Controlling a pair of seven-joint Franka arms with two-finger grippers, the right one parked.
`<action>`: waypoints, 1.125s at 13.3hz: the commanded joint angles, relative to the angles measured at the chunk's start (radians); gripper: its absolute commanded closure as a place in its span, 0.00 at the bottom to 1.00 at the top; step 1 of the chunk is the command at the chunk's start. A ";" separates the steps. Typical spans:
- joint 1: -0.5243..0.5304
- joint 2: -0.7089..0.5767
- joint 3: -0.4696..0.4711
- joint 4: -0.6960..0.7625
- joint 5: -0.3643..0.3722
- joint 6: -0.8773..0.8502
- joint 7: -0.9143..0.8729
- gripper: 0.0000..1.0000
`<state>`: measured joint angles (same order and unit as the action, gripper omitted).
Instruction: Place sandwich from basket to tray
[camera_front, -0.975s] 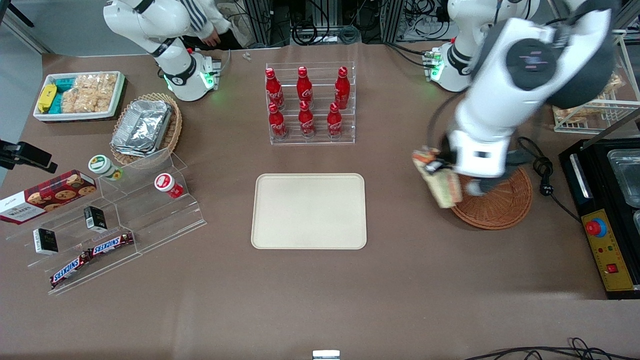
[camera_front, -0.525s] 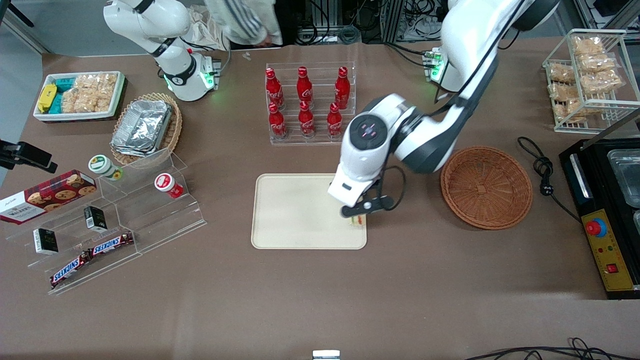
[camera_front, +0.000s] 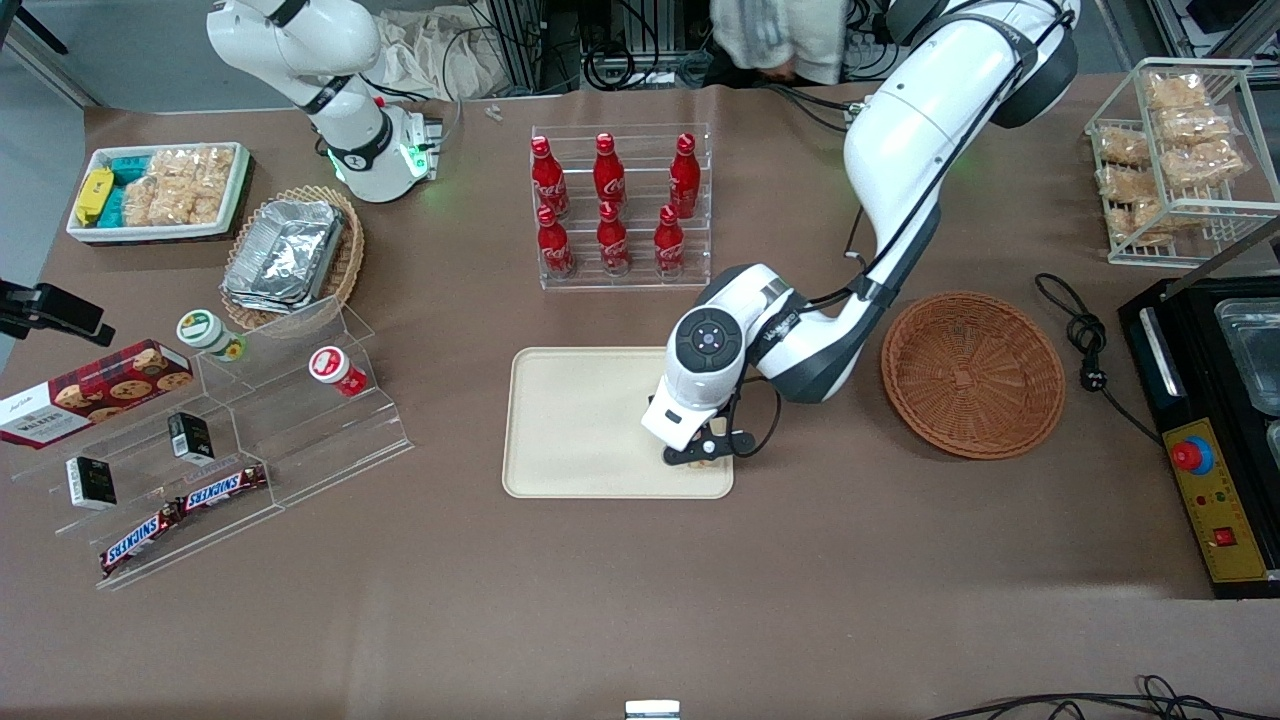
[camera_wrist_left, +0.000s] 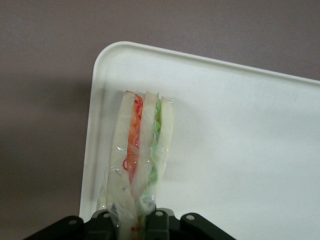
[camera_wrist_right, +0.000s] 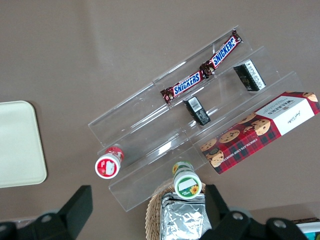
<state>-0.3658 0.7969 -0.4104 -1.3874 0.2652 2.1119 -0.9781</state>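
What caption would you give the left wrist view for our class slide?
Gripper holds the sandwich over a corner of the tray.

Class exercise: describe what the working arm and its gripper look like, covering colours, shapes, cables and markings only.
The working arm has glossy white rounded shells with dark grey joint sections. A round dark cap with small lit marks sits at the wrist, lettering runs along the link beside it, and a thin black cable follows the arm. The gripper, over the tray, is black.
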 joint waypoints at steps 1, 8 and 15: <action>-0.013 0.016 0.005 0.039 0.020 0.008 -0.011 0.00; 0.005 -0.129 0.007 0.047 0.089 -0.079 -0.001 0.00; 0.211 -0.479 0.074 -0.004 -0.160 -0.395 0.466 0.00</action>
<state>-0.2016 0.4408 -0.3786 -1.3188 0.1925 1.7514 -0.6701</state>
